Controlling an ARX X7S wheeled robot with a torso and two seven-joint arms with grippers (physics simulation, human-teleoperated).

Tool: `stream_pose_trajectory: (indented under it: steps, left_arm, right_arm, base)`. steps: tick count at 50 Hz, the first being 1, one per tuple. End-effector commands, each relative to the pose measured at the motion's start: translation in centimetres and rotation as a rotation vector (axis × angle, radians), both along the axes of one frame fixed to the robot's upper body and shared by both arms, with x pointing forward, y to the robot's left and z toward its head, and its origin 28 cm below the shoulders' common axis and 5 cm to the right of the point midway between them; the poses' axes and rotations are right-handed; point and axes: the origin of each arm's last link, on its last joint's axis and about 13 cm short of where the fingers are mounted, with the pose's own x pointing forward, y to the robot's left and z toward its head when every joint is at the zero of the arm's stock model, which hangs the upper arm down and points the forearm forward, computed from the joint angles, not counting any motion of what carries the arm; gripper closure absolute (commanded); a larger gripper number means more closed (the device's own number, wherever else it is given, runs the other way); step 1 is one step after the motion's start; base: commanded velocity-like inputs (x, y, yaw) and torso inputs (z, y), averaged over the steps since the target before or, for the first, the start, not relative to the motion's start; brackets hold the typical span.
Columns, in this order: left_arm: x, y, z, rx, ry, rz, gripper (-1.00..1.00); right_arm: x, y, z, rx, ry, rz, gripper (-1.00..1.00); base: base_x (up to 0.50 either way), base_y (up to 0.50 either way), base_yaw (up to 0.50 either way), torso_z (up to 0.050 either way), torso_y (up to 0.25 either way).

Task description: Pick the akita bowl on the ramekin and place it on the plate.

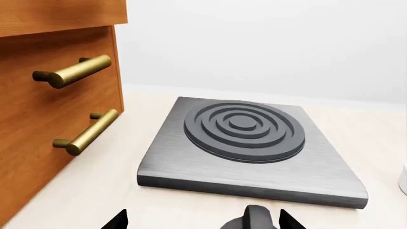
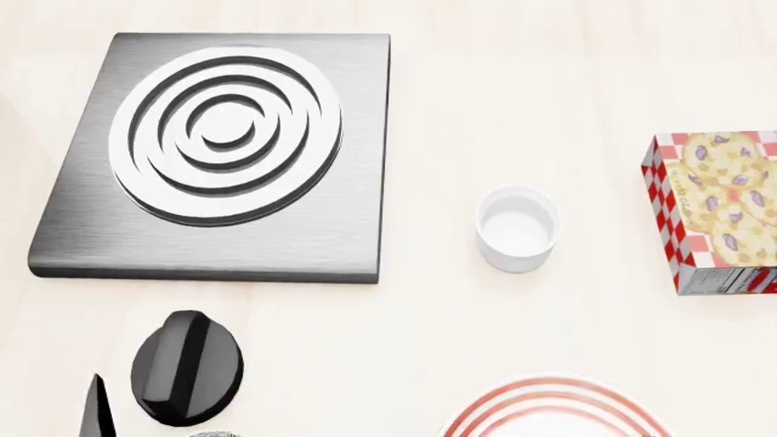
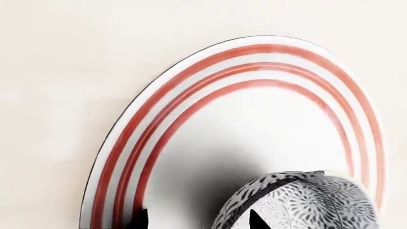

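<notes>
The akita bowl [image 3: 305,202], speckled black and white, sits tilted low over the plate [image 3: 190,109], a white plate with red rings, and casts a dark shadow on it. My right gripper [image 3: 200,222] straddles the bowl's wall. One fingertip [image 3: 258,220] is inside the bowl. The other stands apart from the outside of the wall, so the jaws look open. The ramekin [image 2: 518,228], a plain white cup, stands empty on the counter beyond the plate [image 2: 552,410]. My left gripper [image 1: 203,222] hangs open over the counter, holding nothing.
A grey burner slab [image 2: 225,146] lies at the back left, with a black knob [image 2: 186,367] in front of it. A red-checked cookie box [image 2: 716,209] stands at the right. Wooden drawers with brass handles [image 1: 76,71] rise beside the slab.
</notes>
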Motion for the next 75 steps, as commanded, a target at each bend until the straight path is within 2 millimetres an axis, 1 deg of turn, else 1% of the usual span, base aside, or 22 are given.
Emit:
stream_pose_trajectory:
  steps: [1, 9, 14, 21, 25, 29, 36, 40, 44, 45, 51, 52, 55, 58, 59, 62, 68, 75]
  left_arm:
    - [0.0, 0.0, 0.0, 0.0, 0.001, -0.002, -1.0]
    - [0.0, 0.0, 0.0, -0.001, 0.003, -0.003, -1.0]
    - [0.0, 0.0, 0.0, -0.001, 0.003, -0.003, -1.0]
    - [0.0, -0.1, 0.0, -0.003, 0.003, -0.004, -1.0]
    - [0.0, -0.1, 0.0, -0.004, 0.004, -0.006, -1.0]
    - [0.0, 0.0, 0.0, -0.005, 0.003, -0.004, -1.0]
    - [-0.1, 0.0, 0.1, -0.006, 0.002, -0.004, -1.0]
    - [-0.1, 0.0, 0.1, -0.006, 0.002, -0.005, -1.0]
    - [-0.1, 0.0, 0.1, -0.007, 0.003, -0.004, -1.0]
    - [-0.1, 0.0, 0.1, -0.006, 0.003, -0.005, -1.0]
    - [-0.1, 0.0, 0.1, -0.005, 0.003, -0.006, -1.0]
    - [-0.1, 0.0, 0.1, -0.006, 0.003, -0.005, -1.0]
    - [-0.1, 0.0, 0.1, -0.007, 0.003, -0.004, -1.0]
    - [-0.1, 0.0, 0.1, -0.007, 0.003, -0.004, -1.0]
    - [0.0, 0.0, 0.1, -0.006, 0.003, -0.003, -1.0]
    - [0.0, 0.0, 0.1, -0.004, 0.003, -0.003, -1.0]
    - [0.0, 0.1, 0.1, -0.005, 0.002, -0.001, -1.0]
    - [0.1, 0.1, 0.0, -0.01, 0.012, 0.001, -1.0]
  right_arm:
    - [0.2, 0.0, -0.6, -0.012, -0.001, -0.004, -1.0]
    - [-0.2, 0.2, -0.2, -0.007, -0.01, 0.004, -1.0]
    - [-0.5, 0.6, 0.4, 0.022, -0.061, 0.033, -1.0]
    - [-1.9, 1.5, 3.1, 0.08, -0.157, 0.093, -1.0]
    - [-2.1, 1.7, 3.9, 0.104, -0.196, 0.115, -1.0]
    - [-2.1, 1.6, 4.3, 0.117, -0.225, 0.138, -1.0]
    - [-2.2, 1.6, 4.4, 0.109, -0.236, 0.15, -1.0]
    - [-2.2, 1.6, 4.8, 0.128, -0.27, 0.164, -1.0]
    - [-2.2, 1.8, 5.4, 0.194, -0.346, 0.18, -1.0]
    - [-2.1, 2.0, 5.8, 0.234, -0.403, 0.185, -1.0]
    - [-2.1, 2.3, 6.4, 0.325, -0.487, 0.191, -1.0]
    - [-2.0, 2.4, 6.6, 0.361, -0.534, 0.182, -1.0]
    - [-1.5, 2.5, 6.6, 0.423, -0.591, 0.156, -1.0]
    - [-1.5, 2.5, 6.6, 0.423, -0.591, 0.156, -1.0]
    - [-0.5, 2.5, 6.1, 0.499, -0.682, 0.084, -1.0]
    - [0.0, 2.5, 5.9, 0.541, -0.715, 0.033, -1.0]
    - [1.1, 2.7, 5.3, 0.694, -0.793, -0.07, -1.0]
    - [2.0, 2.5, 5.4, 0.882, -0.869, -0.205, -1.0]
  base:
    - [0.0, 0.0, 0.0, 0.0, 0.0]
    - [0.0, 0.0, 0.0, 0.0, -0.001]
    - [0.0, 0.0, 0.0, 0.0, -0.002]
    - [0.0, 0.0, 0.0, 0.0, 0.0]
    - [0.0, 0.0, 0.0, 0.0, 0.0]
    - [0.0, 0.0, 0.0, 0.0, 0.0]
    - [0.0, 0.0, 0.0, 0.0, 0.0]
    - [0.0, 0.0, 0.0, 0.0, 0.0]
    - [0.0, 0.0, 0.0, 0.0, 0.0]
    - [0.0, 0.0, 0.0, 0.0, 0.0]
    - [0.0, 0.0, 0.0, 0.0, 0.0]
    - [0.0, 0.0, 0.0, 0.0, 0.0]
    - [0.0, 0.0, 0.0, 0.0, 0.0]
    - [0.0, 0.0, 0.0, 0.0, 0.0]
    - [0.0, 0.0, 0.0, 0.0, 0.0]
    - [0.0, 0.0, 0.0, 0.0, 0.0]
    - [0.0, 0.0, 0.0, 0.0, 0.0]
    - [0.0, 0.0, 0.0, 0.0, 0.0]
